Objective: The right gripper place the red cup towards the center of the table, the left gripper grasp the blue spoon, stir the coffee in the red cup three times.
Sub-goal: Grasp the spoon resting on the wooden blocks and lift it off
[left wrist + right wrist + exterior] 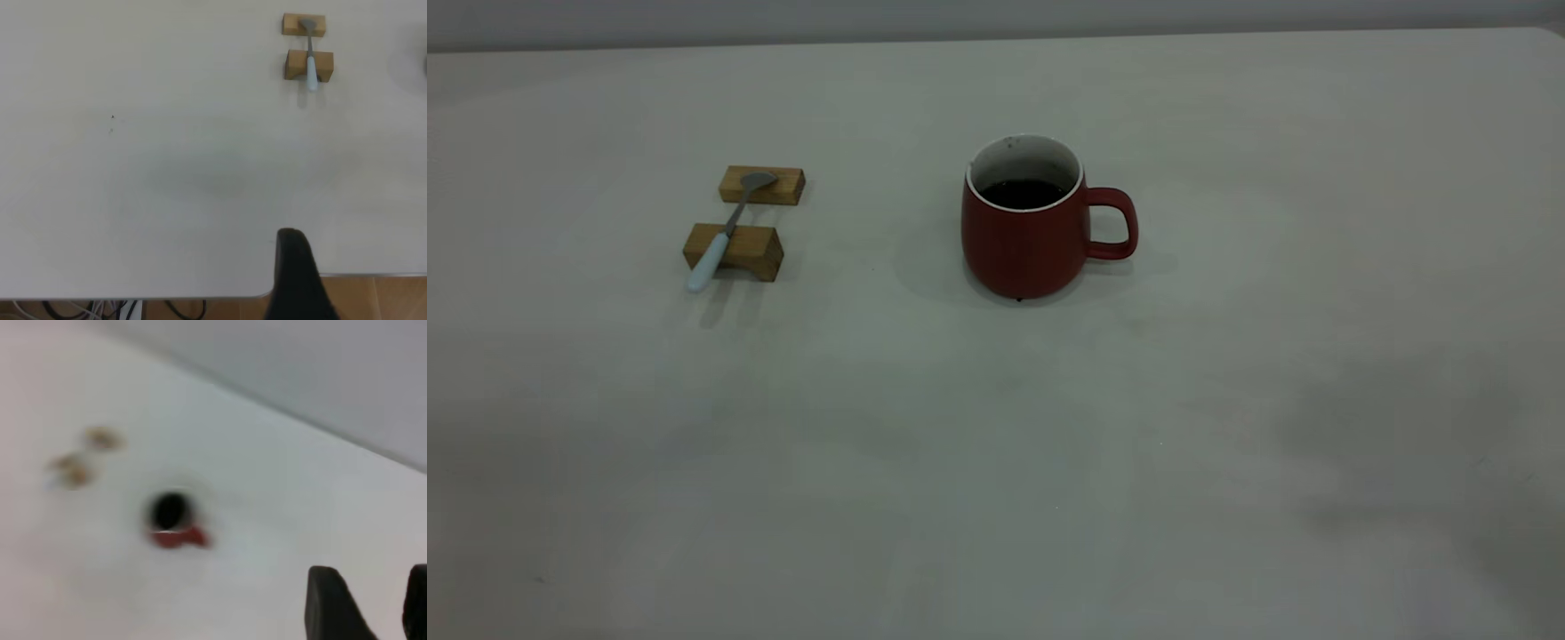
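Red cup (1024,240) stood upright near counter (996,444) centre, handle toward 3 o'clock, coffee (1023,192) dark inside. Blue spoon (727,228) lay at cup's 9 o'clock, bridging two wooden blocks (734,251), bowl on far block. Left pincer (293,280): state cannot tell. Right pincer (380,603) gaped open, empty, well apart from cup.

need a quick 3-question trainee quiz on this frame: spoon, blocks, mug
1. True or false: the blue spoon lies flat on the table.
2. The red cup handle points, in the exterior view, toward: A) the wooden blocks B) the right C) the camera
3. Fill in: the liquid in the cup is ____ in colour.

Key: 1 false, it rests across the two blocks. 2 B. 3 dark, the coffee.
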Controlling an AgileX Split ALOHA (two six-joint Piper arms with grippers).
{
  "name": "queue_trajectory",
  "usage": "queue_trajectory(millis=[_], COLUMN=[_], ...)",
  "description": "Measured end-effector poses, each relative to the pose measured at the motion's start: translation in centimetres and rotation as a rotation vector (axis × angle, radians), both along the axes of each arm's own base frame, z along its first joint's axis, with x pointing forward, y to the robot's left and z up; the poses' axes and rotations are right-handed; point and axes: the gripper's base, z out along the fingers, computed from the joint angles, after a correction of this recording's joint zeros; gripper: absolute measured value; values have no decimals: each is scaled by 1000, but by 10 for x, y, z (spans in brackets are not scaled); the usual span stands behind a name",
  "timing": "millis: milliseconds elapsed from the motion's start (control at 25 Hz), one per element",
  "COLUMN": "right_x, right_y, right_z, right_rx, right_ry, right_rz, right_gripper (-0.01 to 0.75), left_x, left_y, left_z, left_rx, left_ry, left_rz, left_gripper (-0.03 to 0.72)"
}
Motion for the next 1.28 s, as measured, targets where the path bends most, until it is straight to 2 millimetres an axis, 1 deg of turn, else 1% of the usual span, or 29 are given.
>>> queue_trajectory(millis=[80, 120, 200, 240, 280, 360, 440, 600, 760, 840, 880, 1080, 1200, 1280], right_x=[-24, -32, -54, -62, -70, -87, -97, -117, -135, -142, -145, -166, -184, -190], right_y=[-20, -27, -40, -44, -48, -52, -55, -58, -60, -61, -61, -64, -67, -68], right_z=[-5, -14, -34, -46, -65, -93, -126, -182, -220, -232, -234, -231, -229, -229], right_rx=[-23, -26, -35, -30, -23, -4, 3, 3, 40, 51, 58, 88, 86, 73], right_ry=[-17, -2, 11, 29, 64, 86, 116, 194, 254, 263, 253, 110, -18, -65], right_rz=[-166, -235, -350, -386, -423, -458, -472, -487, -513, -523, -524, -484, -436, -406], right_gripper=[304, 304, 304, 304, 304, 304, 304, 304, 304, 304, 304, 304, 304, 304], left_x=[0, 0, 0, 0, 0, 0, 0, 0, 0, 0, 0, 0, 0, 0], left_y=[0, 0, 0, 0, 0, 0, 0, 0, 0, 0, 0, 0, 0, 0], left_z=[0, 0, 0, 0, 0, 0, 0, 0, 0, 0, 0, 0, 0, 0], left_rx=[0, 0, 0, 0, -1, -1, -1, -1, -1, -1, -1, -1, -1, -1], left_ry=[0, 0, 0, 0, 0, 0, 0, 0, 0, 0, 0, 0, 0, 0], left_rz=[0, 0, 0, 0, 1, 1, 1, 1, 1, 1, 1, 1, 1, 1], left_gripper=[544, 544, 544, 544, 544, 544, 544, 544, 544, 544, 544, 544, 544, 544])
